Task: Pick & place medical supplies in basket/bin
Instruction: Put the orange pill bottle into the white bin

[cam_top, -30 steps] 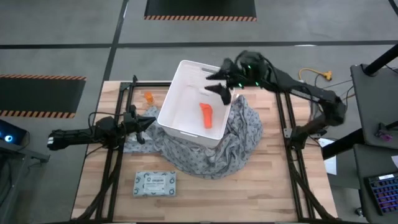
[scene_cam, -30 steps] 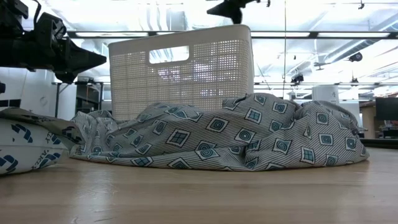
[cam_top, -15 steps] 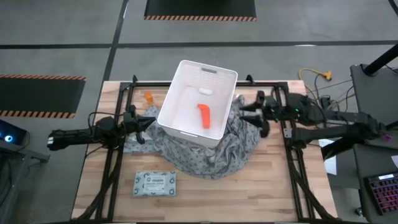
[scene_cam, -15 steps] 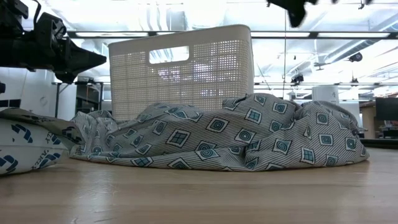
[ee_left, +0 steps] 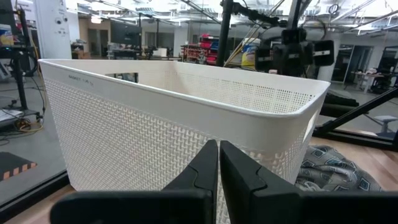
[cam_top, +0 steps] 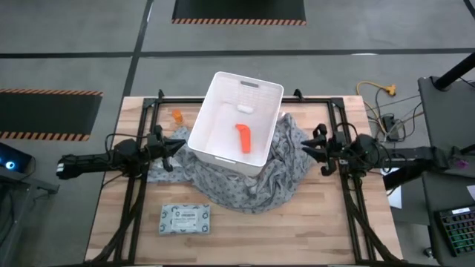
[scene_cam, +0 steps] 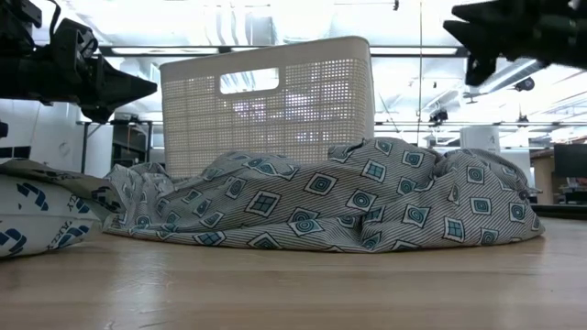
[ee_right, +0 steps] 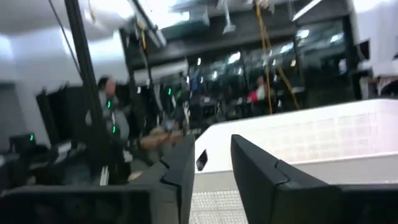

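The white tub (cam_top: 223, 141) stands on the grey patterned cloth (cam_top: 256, 178) at mid-table. Inside it lie the orange tapered tube (cam_top: 244, 137) and the tiny white piece (cam_top: 246, 109). On the bare table, the small orange bottle (cam_top: 177, 116) stands left of the tub, and the flat printed packet (cam_top: 185, 218) lies near the front left. My left gripper (cam_top: 177, 147) hovers shut beside the tub's left wall (ee_left: 155, 134), above the cloth. My right gripper (cam_top: 310, 149) is open and empty, right of the tub, over the cloth's right edge.
Black frame rails (cam_top: 141, 185) run along the table's left and right sides. The cloth (scene_cam: 321, 206) bunches up around the tub's base (scene_cam: 266, 101). The packet (scene_cam: 37, 220) sits close to the low camera. Bare wood (cam_top: 297, 230) shows at the near side.
My right gripper has drawn back from above the tub's far right corner toward the table's right and near side, and has come down to beside the tub. The white piece now shows on the tub's floor where the gripper stood before. My left arm has kept still.
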{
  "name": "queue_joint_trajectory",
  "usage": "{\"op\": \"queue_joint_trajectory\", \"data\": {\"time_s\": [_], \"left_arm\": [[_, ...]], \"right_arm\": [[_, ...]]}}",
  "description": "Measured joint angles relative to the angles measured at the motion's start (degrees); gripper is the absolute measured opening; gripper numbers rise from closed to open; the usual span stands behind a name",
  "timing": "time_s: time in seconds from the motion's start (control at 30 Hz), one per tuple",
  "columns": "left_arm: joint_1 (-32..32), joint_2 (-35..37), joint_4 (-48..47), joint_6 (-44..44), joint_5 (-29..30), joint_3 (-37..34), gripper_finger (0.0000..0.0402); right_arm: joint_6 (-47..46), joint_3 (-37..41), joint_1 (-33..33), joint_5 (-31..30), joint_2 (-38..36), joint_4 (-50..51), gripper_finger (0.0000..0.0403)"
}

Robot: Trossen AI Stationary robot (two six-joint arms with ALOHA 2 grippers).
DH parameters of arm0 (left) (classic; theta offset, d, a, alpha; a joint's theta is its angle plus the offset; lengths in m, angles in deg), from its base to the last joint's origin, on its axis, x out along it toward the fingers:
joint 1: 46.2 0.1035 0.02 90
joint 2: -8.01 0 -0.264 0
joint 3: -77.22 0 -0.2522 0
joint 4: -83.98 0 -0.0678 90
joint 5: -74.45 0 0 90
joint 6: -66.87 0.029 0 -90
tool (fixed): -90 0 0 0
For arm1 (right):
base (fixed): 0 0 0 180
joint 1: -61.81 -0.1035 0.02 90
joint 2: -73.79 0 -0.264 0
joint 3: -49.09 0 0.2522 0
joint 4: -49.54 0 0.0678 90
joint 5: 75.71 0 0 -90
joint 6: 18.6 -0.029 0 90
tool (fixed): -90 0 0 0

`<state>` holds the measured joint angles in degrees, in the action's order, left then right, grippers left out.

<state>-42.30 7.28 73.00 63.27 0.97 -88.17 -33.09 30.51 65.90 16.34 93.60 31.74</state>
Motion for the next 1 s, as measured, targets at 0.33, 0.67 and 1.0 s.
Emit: {"op": "queue_joint_trajectory", "data": {"time_s": [0.33,0.67,1.0], "left_arm": [[0.0,0.0,0.7,-2.2,0.1,0.0,0.0011],[0.0,0.0,6.1,-4.1,2.0,6.2,0.0116],[0.0,-12.3,5.2,-1.0,12.8,21.2,0.0168]], "right_arm": [[0.8,3.9,0.0,-2.2,-0.9,-1.8,0.0050],[-0.3,3.9,0.0,-2.3,-0.9,-1.7,0.0033],[-2.1,3.9,0.1,-4.3,-0.9,-1.7,0.0033]]}}
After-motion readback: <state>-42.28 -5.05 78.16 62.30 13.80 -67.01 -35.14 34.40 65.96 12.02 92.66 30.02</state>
